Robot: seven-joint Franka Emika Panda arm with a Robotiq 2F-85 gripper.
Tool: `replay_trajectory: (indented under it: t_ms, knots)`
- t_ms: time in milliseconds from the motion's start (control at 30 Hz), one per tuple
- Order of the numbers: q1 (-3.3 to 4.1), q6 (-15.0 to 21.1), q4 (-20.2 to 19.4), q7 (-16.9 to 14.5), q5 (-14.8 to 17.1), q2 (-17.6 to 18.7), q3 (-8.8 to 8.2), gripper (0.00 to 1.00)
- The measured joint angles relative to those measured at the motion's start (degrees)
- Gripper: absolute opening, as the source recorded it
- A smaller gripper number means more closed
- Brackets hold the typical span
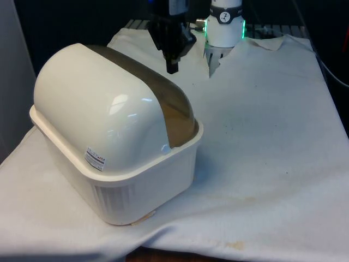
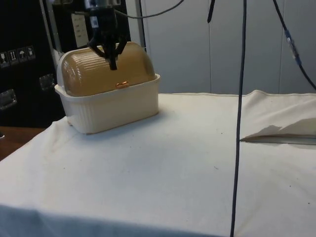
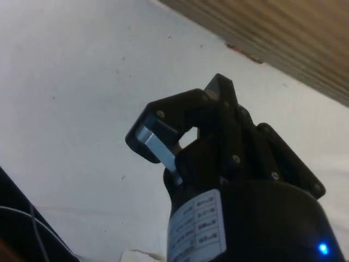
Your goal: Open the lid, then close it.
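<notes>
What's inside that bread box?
The bread box is shut. Its brown lid is tinted, but nothing inside can be made out; the cream walls hide the rest.

The gripper (image 3: pixel 188 136) was matte black, its linked finger pieces angular and pinned with small round screws. One finger (image 3: pixel 158 146) carried a pale, silvery pad on its inner face. A white printed label sat on the rounded black body behind the fingers. The arm's base (image 1: pixel 225 24) was white — ringed by a band of green light.
</notes>
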Motion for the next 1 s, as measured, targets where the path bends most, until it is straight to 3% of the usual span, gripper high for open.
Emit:
replay_trajectory:
  t_ms: [67, 133, 333, 1000]
  knots:
    - [0.57, 0.11, -1.15, 0.63, -0.34, -0.74, 0.34, 0.0]
    - [0.57, 0.11, -1.15, 0.63, -0.34, -0.74, 0.34, 0.0]
    - [1.6, 0.11, -4.18, 2.41, -1.38, -3.09, 1.66, 0.0]
    - [2.58, 2.23, -12.61, 6.47, -3.44, -9.34, 5.79, 0.0]
